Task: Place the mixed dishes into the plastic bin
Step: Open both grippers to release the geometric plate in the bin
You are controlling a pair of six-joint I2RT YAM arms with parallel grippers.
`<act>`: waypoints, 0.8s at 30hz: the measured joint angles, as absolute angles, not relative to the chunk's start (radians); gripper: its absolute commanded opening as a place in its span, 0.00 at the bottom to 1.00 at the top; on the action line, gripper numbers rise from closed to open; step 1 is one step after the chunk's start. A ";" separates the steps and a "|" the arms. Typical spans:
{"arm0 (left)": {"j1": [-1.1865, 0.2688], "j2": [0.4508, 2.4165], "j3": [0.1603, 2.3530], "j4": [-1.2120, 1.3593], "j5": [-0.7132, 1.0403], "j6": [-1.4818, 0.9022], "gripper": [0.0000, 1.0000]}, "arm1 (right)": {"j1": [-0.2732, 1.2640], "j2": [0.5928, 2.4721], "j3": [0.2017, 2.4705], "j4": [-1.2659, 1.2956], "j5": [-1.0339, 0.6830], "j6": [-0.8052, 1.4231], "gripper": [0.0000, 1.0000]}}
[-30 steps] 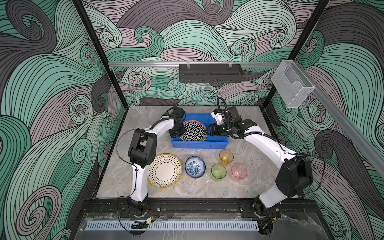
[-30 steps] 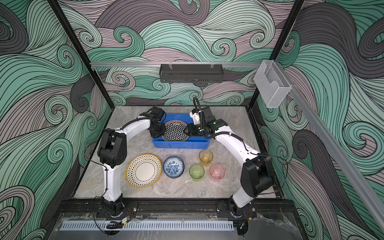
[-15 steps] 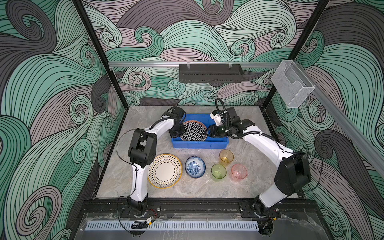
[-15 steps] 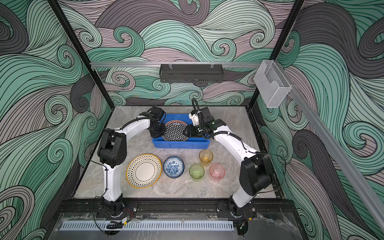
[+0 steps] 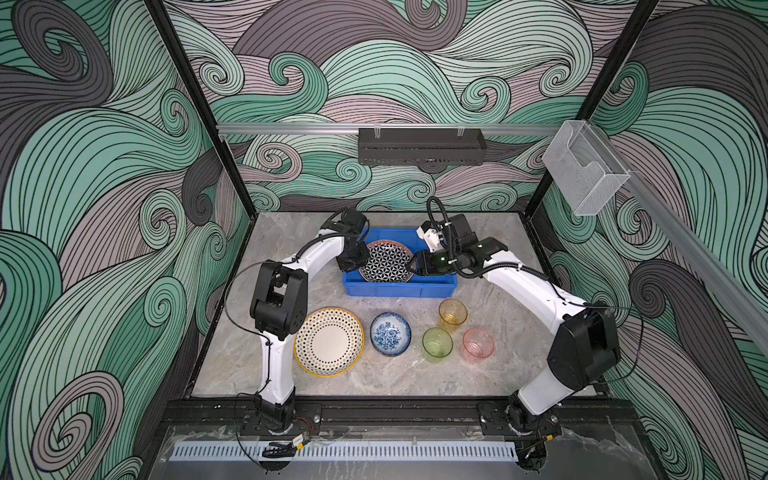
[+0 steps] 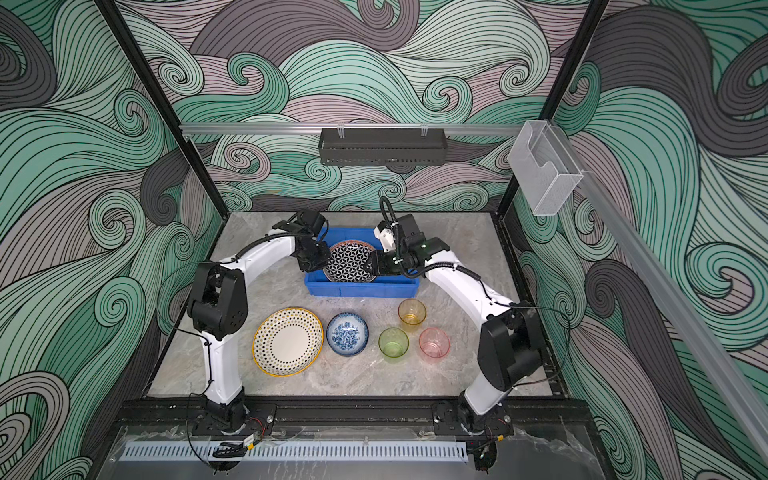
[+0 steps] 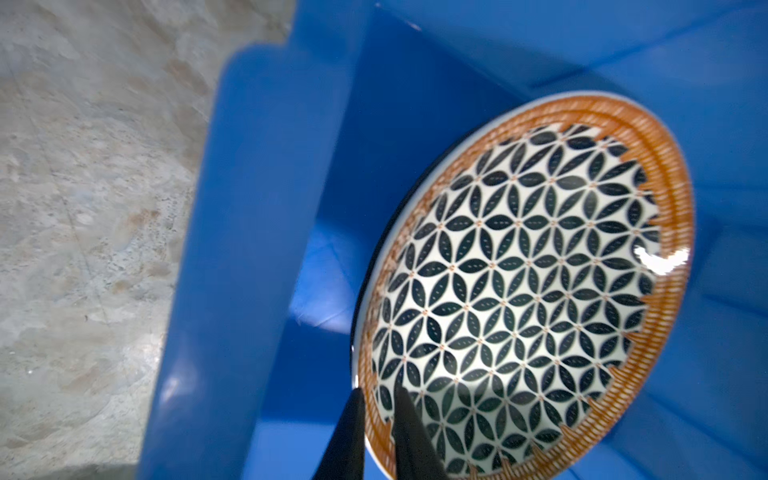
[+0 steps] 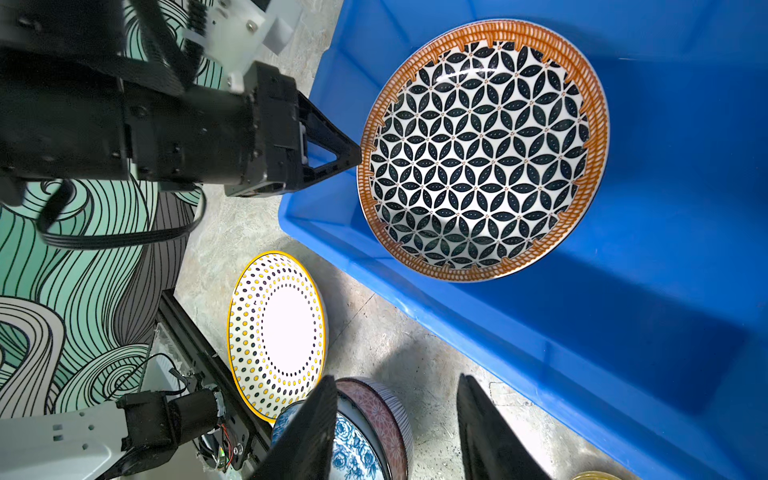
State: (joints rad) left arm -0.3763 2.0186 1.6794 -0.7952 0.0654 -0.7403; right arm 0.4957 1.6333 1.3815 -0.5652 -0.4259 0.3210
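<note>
Plate: the round black-and-white star-patterned plate with an orange rim (image 5: 386, 262) sits tilted inside the bright blue rectangular plastic bin (image 5: 399, 287), where it was a second ago.
Left gripper (image 7: 377, 392): fingers nearly closed, having just let go of the plate's rim.
Right gripper (image 8: 395, 378): fingers apart, holding nothing; nearer the plate's opposite edge than a second ago.
Table: the yellow-edged dotted plate (image 5: 328, 341), small blue-floral bowl (image 5: 390, 333), and translucent orange cup (image 5: 453, 311), green cup (image 5: 437, 344) and pink cup (image 5: 478, 344) stand on the grey marble tabletop (image 5: 374, 382), unmoved.
</note>
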 measured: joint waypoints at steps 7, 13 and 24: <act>-0.376 1.932 1.656 -0.790 0.081 -0.740 0.19 | 0.513 1.635 1.399 -0.573 -0.423 0.318 0.50; -0.376 1.843 1.588 -0.791 0.083 -0.740 0.19 | 0.530 1.636 1.413 -0.581 -0.419 0.312 0.50; -0.356 1.618 1.414 -0.808 0.073 -0.740 0.20 | 0.587 1.688 1.479 -0.600 -0.400 0.291 0.52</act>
